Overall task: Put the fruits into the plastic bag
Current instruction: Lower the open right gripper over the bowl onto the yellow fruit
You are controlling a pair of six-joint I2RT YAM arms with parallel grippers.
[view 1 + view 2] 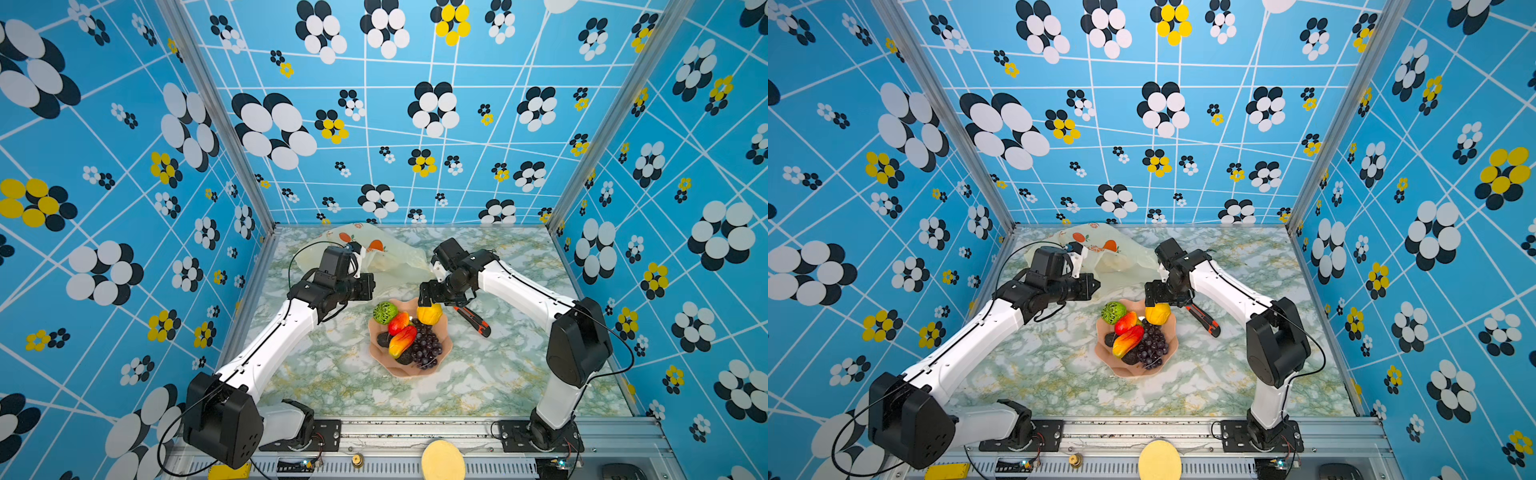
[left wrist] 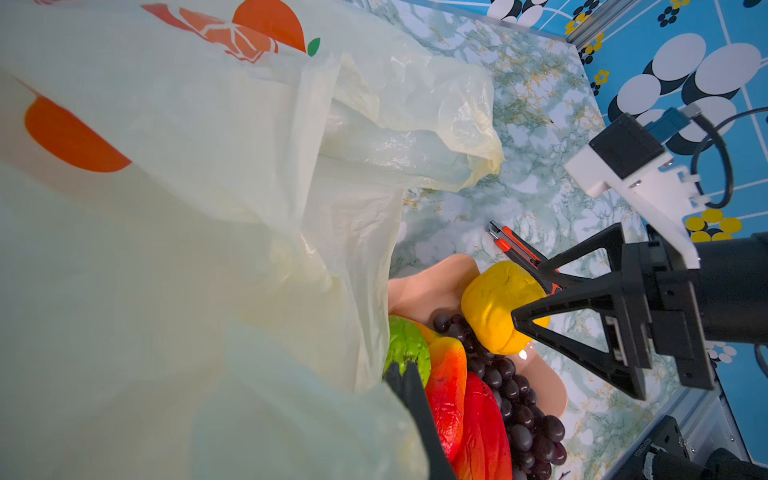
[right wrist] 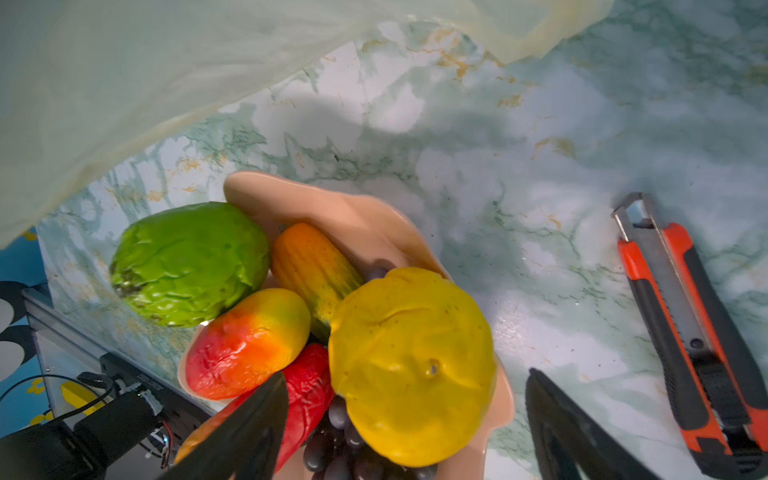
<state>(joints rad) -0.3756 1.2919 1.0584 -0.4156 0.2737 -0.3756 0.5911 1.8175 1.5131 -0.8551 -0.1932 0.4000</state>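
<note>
Pink dish (image 1: 415, 372): one lemon (image 1: 429, 313), one green ball (image 1: 385, 312), two black ovals (image 1: 383, 340).

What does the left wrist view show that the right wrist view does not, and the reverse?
Only the left wrist view: orange prints on the plastic bag, and the right gripper from the side, open, jaws either side of the lemon. Only the right wrist view: the green bumpy ball whole, not half hidden by the bag. Both: lemon, grapes, pink dish, utility knife, marble table.
</note>
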